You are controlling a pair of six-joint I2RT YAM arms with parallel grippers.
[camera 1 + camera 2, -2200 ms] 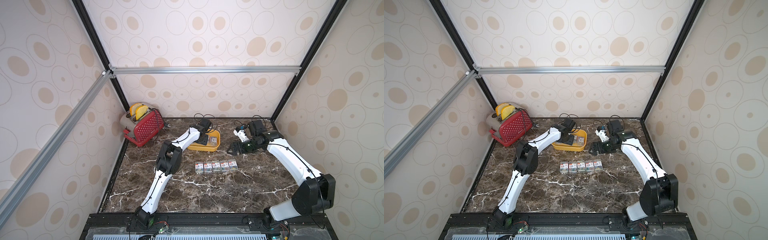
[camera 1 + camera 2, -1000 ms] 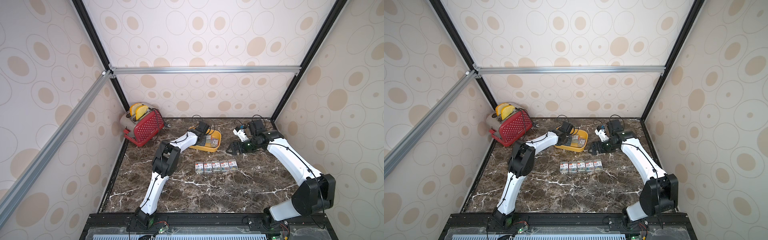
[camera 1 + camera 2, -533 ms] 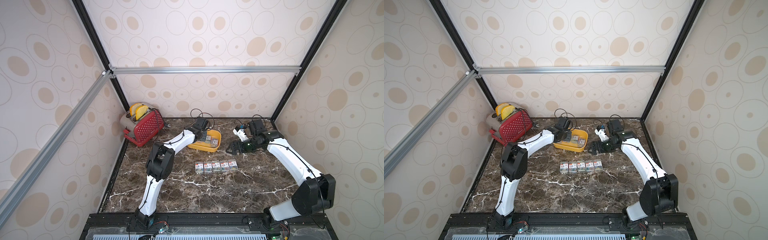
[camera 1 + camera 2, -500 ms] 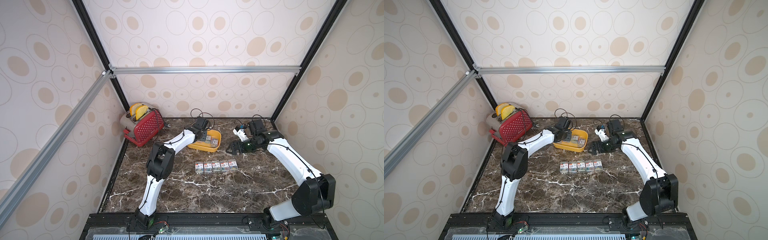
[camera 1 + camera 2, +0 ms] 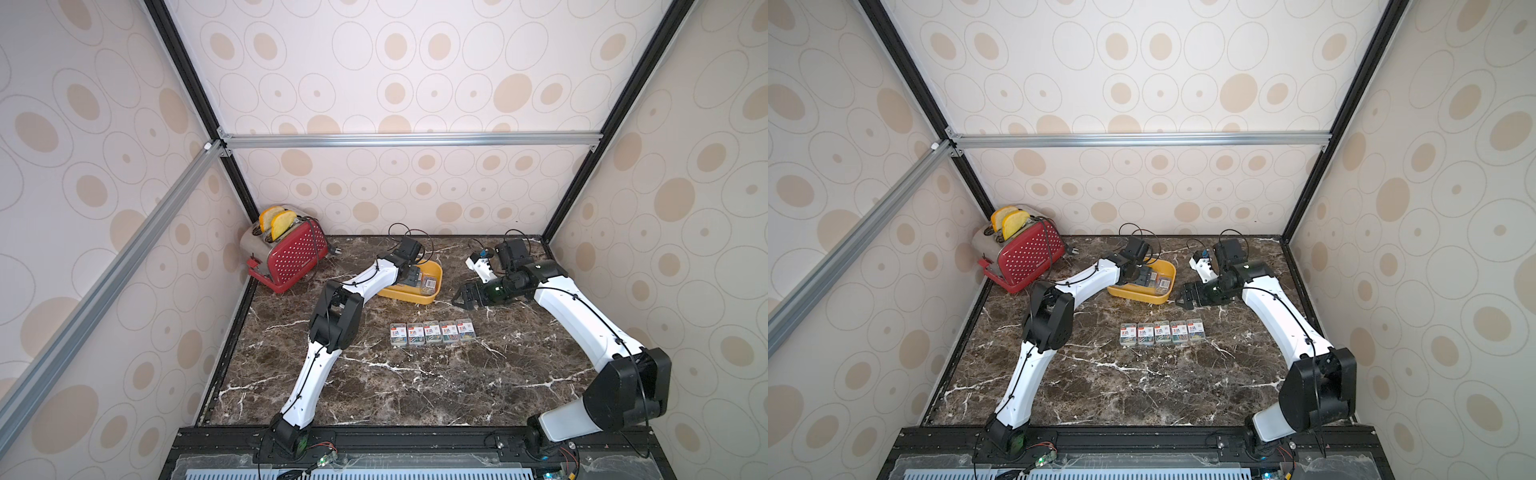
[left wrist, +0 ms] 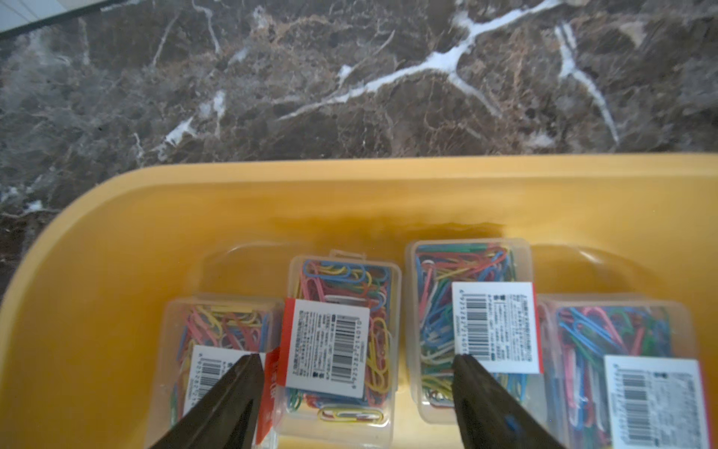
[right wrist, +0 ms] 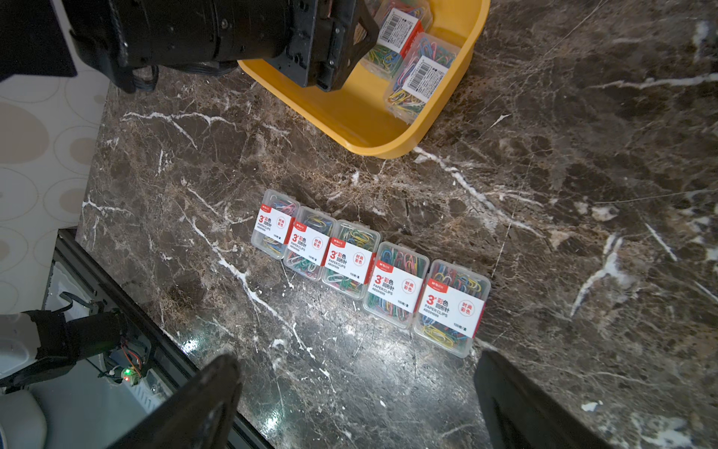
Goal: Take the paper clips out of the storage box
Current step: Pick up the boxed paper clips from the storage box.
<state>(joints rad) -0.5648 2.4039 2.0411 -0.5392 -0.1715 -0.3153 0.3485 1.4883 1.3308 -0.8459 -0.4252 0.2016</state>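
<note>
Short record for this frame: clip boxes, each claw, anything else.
Out of tub: five small clear plastic boxes of coloured paper clips, in a row on the dark marble table
In tub: four more boxes show, in the shallow yellow plastic tub
Left claw: open over the tub, straddling one box
Right claw: open, empty, above the table
Other: red toaster with bread slices, far left corner

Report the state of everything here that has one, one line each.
Yellow plastic storage tub: upright, four boxes inside.
Clear plastic clip boxes in tub: shut, barcodes up.
Five clear clip boxes in row: on marble table, shut, labels up.
Left gripper: open, over tub, empty.
Right gripper: open, empty, above table.
Red toaster: two bread slices up in slots.
</note>
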